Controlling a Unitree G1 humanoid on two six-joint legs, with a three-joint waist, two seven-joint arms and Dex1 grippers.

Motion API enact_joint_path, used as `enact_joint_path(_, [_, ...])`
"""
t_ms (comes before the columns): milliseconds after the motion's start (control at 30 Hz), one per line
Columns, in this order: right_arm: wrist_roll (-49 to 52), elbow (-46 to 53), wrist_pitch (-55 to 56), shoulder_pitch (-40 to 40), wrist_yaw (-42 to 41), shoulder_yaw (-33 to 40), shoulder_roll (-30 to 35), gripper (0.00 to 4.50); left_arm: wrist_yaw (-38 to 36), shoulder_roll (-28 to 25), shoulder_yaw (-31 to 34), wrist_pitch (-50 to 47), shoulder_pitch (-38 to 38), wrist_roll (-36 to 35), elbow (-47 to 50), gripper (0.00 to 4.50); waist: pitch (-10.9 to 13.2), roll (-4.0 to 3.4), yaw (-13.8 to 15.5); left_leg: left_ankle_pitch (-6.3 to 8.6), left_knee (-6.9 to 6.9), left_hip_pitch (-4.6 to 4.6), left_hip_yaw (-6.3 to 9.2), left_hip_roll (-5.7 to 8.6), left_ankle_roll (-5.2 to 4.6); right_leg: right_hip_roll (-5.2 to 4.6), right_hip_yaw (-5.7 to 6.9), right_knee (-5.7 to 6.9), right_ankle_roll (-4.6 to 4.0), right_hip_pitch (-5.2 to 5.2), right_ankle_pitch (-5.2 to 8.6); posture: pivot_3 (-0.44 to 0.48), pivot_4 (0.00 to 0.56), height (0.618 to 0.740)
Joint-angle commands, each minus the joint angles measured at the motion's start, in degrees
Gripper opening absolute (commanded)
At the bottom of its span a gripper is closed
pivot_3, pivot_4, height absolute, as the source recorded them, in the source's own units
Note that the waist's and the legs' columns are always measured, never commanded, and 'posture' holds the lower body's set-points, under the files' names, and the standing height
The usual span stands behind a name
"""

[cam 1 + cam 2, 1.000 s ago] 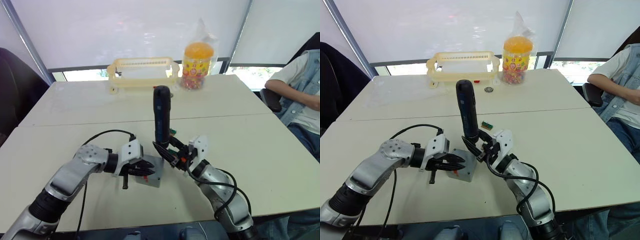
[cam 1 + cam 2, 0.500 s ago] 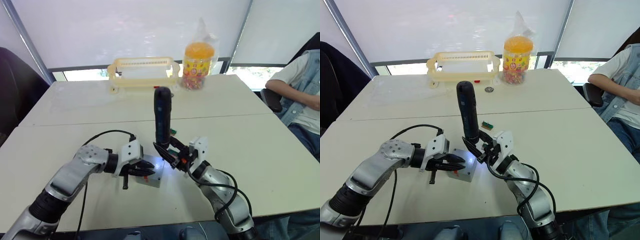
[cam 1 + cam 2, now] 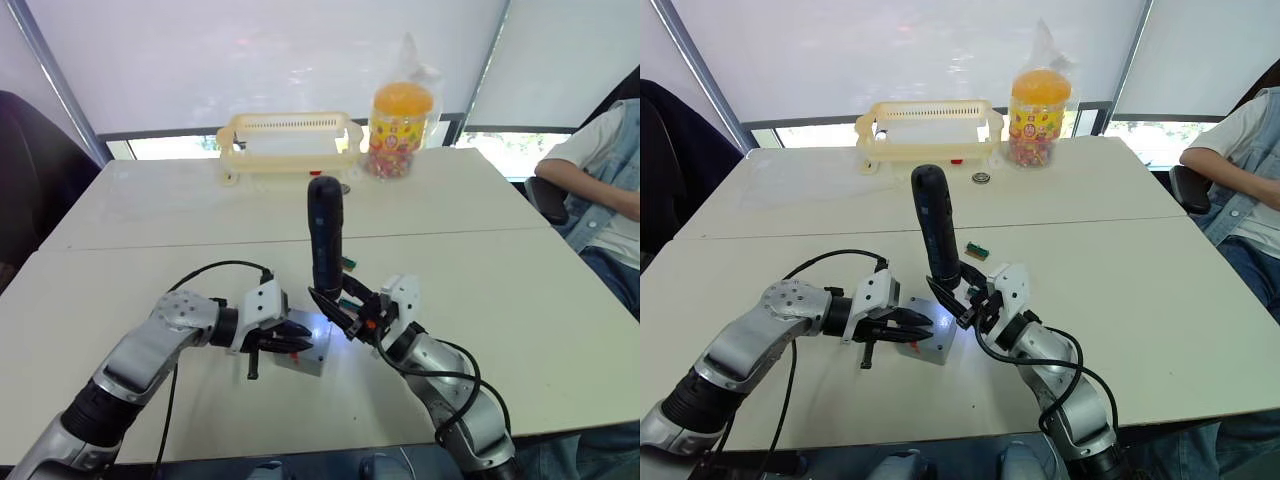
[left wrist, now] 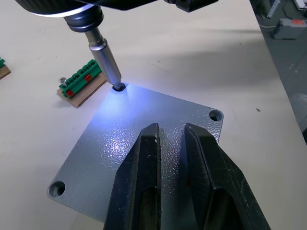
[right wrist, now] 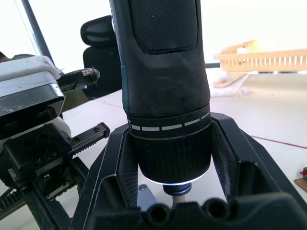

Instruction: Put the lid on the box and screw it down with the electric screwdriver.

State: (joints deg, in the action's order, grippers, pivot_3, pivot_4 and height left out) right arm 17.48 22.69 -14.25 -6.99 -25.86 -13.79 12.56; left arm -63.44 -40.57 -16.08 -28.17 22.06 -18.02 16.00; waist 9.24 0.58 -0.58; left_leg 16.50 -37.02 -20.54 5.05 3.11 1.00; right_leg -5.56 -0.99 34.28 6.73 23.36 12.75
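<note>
Black electric screwdriver (image 3: 323, 238) upright in right tool (image 3: 340, 310)

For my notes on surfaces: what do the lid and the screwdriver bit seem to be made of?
The lid looks like grey plastic or painted metal; its pebbled, slightly glossy texture glints under the tool's light, so I cannot tell which. The screwdriver bit looks like bare steel: smooth, silvery and reflective.
</note>
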Motion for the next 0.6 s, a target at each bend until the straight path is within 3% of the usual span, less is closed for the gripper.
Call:
enact_joint_path(33, [5.5,9.8,-9.4,-4.7,3.9,6.5,1.4,1.69,-0.2,-0.2,-2.6,-0.8,-1.4,2.2,-2.4,0.80,0.2,-0.11,0.1,0.00,-0.01,-0.06,0.00,0.01,0.00,-0.01,0.00,0.01,0.00,0.03,-0.01,0.000,0.150,0.740])
enact_joint_path(200, [20.8,18.0,-22.4,-11.1,9.7,14.9,0.9,1.69,-0.4,0.2,-2.9,-0.6,-1.3,2.1,-2.7,0.80,0.2,-0.15,0.2,-0.03,-0.06,-0.94,0.05,0.05,0.00,0.00,0.08,0.06,-0.17,0.90,-0.29,0.000,0.150,0.740])
enact_joint_path(400, [40.2,17.2,-33.1,-17.2,18.6,25.0,3.6,1.69,0.1,0.9,-1.6,-1.9,-1.3,0.7,-2.2,0.80,0.3,-0.23,-0.1,-0.01,0.10,-0.97,0.00,0.05,-0.03,0.00,0.09,-0.01,-0.06,0.99,-0.34,0.000,0.150,0.740])
enact_joint_path(467, [48.8,15.1,-36.6,-18.4,21.9,29.2,7.5,1.69,0.7,1.3,0.7,-4.2,-0.5,-1.8,-1.0,0.80,0.4,-0.22,0.0,-0.01,0.06,-1.00,-0.06,0.05,-0.04,-0.03,0.07,-0.05,-0.18,0.98,-0.28,0.000,0.150,0.740])
enact_joint_path(600, [67.5,7.8,-46.3,-19.3,27.1,34.5,24.7,1.69,0.3,-0.3,6.0,-10.1,3.5,-7.7,3.1,0.80,1.3,-0.13,0.1,-0.01,-0.10,-1.09,-0.06,0.07,-0.07,-0.04,0.09,-0.04,-0.19,0.95,-0.29,0.000,0.150,0.740])
